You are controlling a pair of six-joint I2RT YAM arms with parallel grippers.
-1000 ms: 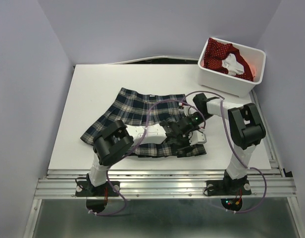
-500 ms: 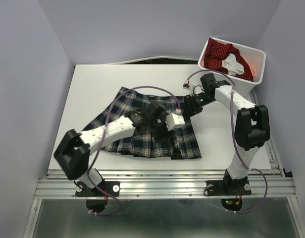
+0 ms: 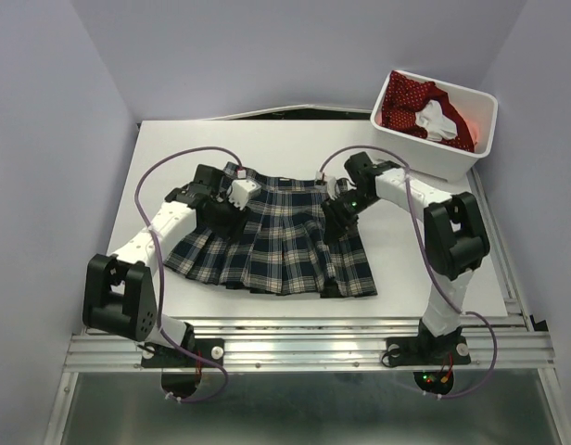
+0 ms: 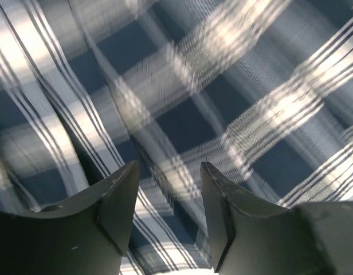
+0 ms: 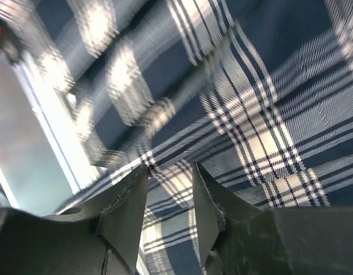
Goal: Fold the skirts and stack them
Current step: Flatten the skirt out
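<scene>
The plaid skirt [image 3: 272,236] lies spread flat on the white table, waistband at the far side. My left gripper [image 3: 214,209] is over the middle of its left part, jaws apart, with plaid cloth [image 4: 182,114] filling the left wrist view right under the fingertips [image 4: 126,177]. My right gripper [image 3: 338,211] is over the middle of the skirt's right part, jaws apart, with cloth [image 5: 262,103] and a strip of table beneath. The red dotted skirt [image 3: 408,100] lies bunched in the white bin.
The white bin [image 3: 425,156] stands at the table's far right corner, just beyond my right arm. A white cloth [image 3: 437,119] lies in it with the red skirt. The white table [image 3: 174,153] has walls on the left, back and right.
The left arm has moved away from the skirt's near right part. The left gripper swung to the middle of the skirt's left part. The skirt now lies flatter and more spread out.
</scene>
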